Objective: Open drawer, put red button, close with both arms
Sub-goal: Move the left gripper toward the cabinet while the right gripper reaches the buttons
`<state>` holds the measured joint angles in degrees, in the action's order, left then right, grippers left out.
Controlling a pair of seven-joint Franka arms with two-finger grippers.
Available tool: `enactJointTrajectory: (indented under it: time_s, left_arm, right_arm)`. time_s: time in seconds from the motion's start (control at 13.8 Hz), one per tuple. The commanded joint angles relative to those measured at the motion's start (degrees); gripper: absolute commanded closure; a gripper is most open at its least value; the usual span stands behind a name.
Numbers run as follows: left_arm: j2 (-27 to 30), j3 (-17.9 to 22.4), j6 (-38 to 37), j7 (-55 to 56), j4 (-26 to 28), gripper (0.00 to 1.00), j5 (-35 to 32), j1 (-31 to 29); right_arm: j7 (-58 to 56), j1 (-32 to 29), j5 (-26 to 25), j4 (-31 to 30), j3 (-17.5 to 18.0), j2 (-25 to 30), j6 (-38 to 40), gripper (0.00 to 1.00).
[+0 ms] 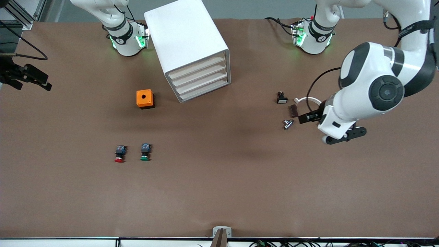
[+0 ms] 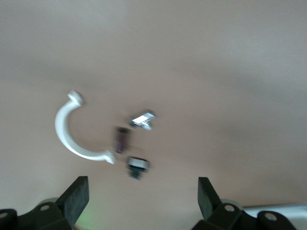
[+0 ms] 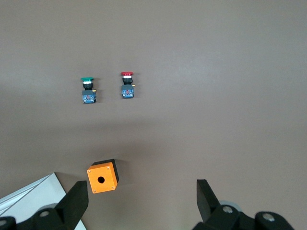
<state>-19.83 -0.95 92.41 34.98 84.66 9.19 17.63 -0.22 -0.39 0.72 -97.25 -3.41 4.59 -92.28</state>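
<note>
I see the red button (image 1: 119,154) beside the green button (image 1: 145,152), nearer the camera than the cabinet (image 1: 190,48), bare table around it. All drawers (image 1: 203,83) shut. Left gripper (image 2: 141,199) and right gripper (image 3: 141,199) both spread wide, empty.

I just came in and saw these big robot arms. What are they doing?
Nothing is being held yet. The left gripper hangs open over some small parts. The right gripper waits open at the right arm's end of the table. The red button lies beside the green button, and the cabinet's drawers are all shut.
</note>
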Motion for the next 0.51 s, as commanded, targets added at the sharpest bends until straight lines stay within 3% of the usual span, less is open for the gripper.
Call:
enactJointTrajectory:
  time_s: [0.0,0.43]
  left_arm:
    - [-4.24,0.15,-1.18,8.40,-5.29,0.00,8.97,0.64]
    - [-12.14,0.07,-1.18,34.05,-7.83,0.00,27.61,3.28]
  right_arm:
    - [-0.40,-0.57,-0.02,1.27,0.16,-4.22,-0.53,0.00]
    - [-0.40,-0.58,-0.81,4.88,0.07,-13.89,-5.61,0.00]
